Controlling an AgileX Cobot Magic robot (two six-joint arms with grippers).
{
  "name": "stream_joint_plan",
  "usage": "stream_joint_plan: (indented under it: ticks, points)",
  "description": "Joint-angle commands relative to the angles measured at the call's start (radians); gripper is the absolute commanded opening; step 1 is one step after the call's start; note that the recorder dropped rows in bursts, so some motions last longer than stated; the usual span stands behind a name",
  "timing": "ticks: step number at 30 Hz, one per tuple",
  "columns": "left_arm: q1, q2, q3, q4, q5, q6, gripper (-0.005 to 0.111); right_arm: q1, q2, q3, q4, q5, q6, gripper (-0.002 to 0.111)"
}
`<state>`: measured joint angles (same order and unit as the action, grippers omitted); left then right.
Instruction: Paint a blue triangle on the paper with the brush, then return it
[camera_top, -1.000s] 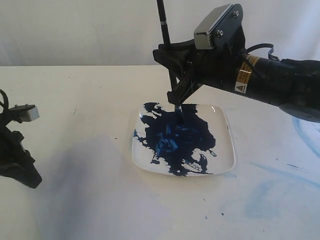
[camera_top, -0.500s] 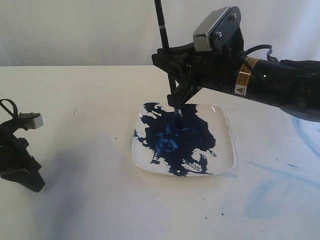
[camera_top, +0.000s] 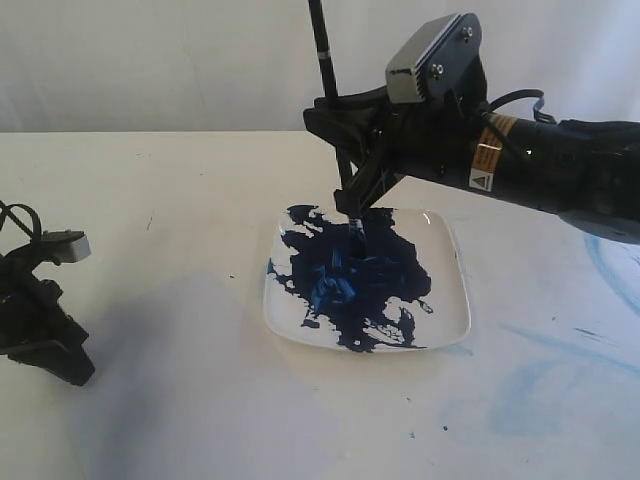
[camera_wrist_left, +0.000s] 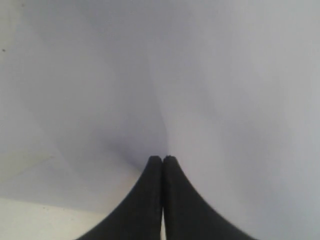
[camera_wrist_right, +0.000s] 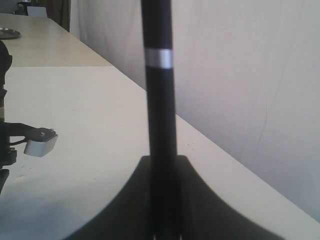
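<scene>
My left fingers (camera_wrist_left: 156, 172) pressed together on nothing, well apart from the plate (camera_top: 455, 300), my right fingers (camera_top: 360, 188) clenched on the upright brush (camera_top: 322, 50), its tip just below them in the dark-blue paint blotch (camera_top: 350, 275), pale blue smears (camera_top: 540, 390) on the table (camera_top: 180, 200) to their right.

Qty: 1 brush (camera_top: 322, 50), 1 plate (camera_top: 447, 300), 2 pincers (camera_top: 72, 372) (camera_top: 355, 203).

Yellow label (camera_top: 488, 150) noted on the black right arm (camera_top: 545, 165), just behind the right gripper (camera_top: 353, 203). Carries a black-edged warning triangle (camera_top: 482, 177) at its lower end, with dark lines of print above, too small to read. No legible words, numbers or brand names found in the exterior view or either wrist view.
</scene>
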<state>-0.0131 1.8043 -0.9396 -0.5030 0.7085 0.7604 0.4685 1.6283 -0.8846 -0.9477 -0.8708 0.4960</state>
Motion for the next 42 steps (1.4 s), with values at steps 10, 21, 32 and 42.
stream_joint_plan:
  ticks: [10,21,32,42]
  points:
    - [0.000,0.000,0.002,-0.015,0.013,0.027,0.000,0.002,-0.009,0.001,0.000,-0.004,0.008,0.000]
    - [0.000,0.000,0.002,-0.015,-0.002,0.027,0.000,0.002,-0.009,0.001,0.000,-0.004,0.031,0.000]
    - [0.000,0.000,0.002,-0.015,-0.010,0.029,0.000,0.002,-0.009,0.001,0.000,-0.004,0.031,0.000]
    - [0.045,0.000,-0.094,-0.057,0.101,0.057,0.000,0.002,-0.009,0.001,0.000,-0.004,0.021,0.000]
